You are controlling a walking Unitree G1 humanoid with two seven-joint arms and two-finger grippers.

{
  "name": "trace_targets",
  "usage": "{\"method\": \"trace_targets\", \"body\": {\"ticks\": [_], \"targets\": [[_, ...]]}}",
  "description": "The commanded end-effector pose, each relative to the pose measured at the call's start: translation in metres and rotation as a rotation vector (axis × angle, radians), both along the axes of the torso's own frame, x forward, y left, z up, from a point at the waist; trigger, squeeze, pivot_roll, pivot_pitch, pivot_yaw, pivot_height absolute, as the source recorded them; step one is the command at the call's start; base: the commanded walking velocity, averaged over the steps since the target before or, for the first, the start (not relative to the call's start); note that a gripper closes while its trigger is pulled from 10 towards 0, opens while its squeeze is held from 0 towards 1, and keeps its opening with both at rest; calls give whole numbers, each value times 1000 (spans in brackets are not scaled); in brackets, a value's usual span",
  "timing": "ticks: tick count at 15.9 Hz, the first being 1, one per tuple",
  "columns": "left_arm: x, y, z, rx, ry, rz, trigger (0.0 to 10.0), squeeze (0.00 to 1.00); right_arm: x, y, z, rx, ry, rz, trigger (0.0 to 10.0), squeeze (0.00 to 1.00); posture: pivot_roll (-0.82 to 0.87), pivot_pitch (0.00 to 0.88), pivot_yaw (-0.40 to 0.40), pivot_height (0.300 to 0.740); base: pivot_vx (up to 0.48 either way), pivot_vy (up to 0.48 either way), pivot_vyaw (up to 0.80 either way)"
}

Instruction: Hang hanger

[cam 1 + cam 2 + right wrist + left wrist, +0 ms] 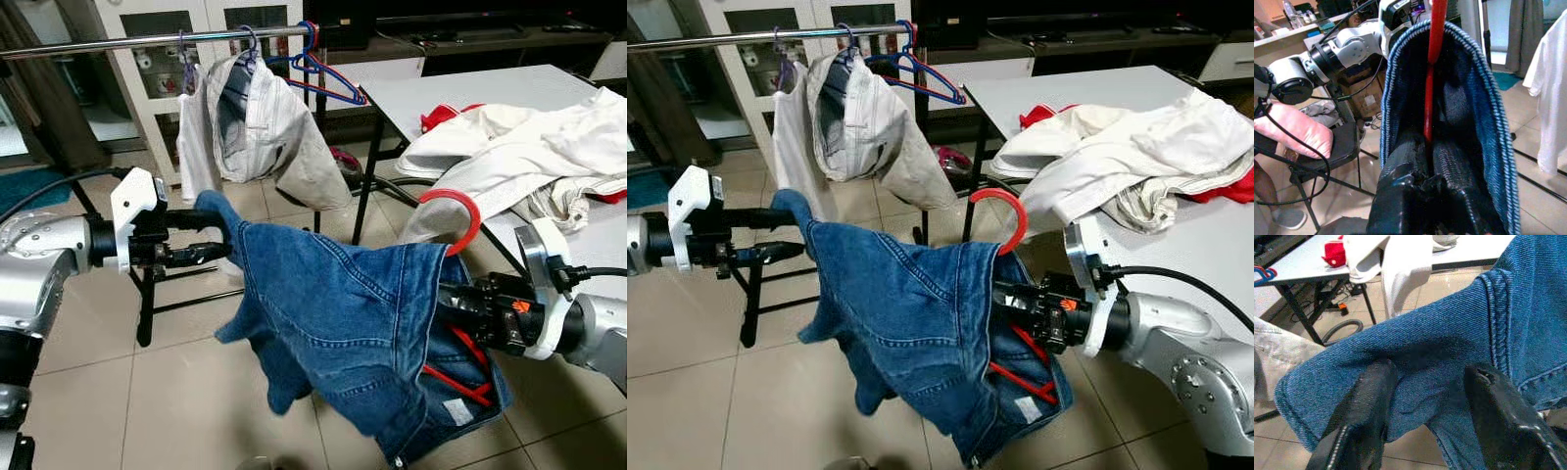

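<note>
A blue denim garment (343,313) on a red hanger (453,211) is held over the tiled floor (118,392). The right gripper (1425,188) is closed on the hanger inside the denim; the left gripper (1425,418) is spread around a denim edge. Behind, a clothes rail (118,42) carries a pale garment (260,122) and a blue hanger (328,73). White clothes (519,147) are heaped on the worktop (470,88).
</note>
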State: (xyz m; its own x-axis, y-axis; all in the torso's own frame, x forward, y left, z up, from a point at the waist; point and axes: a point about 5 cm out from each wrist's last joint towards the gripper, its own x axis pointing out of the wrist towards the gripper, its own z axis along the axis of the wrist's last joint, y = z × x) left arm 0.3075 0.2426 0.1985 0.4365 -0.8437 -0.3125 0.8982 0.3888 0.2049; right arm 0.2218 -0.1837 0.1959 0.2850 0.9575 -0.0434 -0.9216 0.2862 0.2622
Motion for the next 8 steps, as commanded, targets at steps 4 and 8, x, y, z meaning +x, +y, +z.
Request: {"method": "trace_targets", "body": {"ticks": [4,8], "targets": [[6,1,0,37,-27,-30,0,0,-4,0,13,27,-44,37,10000,0,35,0,45,740,0,0,0],[11,-4,2,52,-38,-80,0,0,-4,2,12,11,-44,51,10000,0,35,0,46,740,0,0,0]]}}
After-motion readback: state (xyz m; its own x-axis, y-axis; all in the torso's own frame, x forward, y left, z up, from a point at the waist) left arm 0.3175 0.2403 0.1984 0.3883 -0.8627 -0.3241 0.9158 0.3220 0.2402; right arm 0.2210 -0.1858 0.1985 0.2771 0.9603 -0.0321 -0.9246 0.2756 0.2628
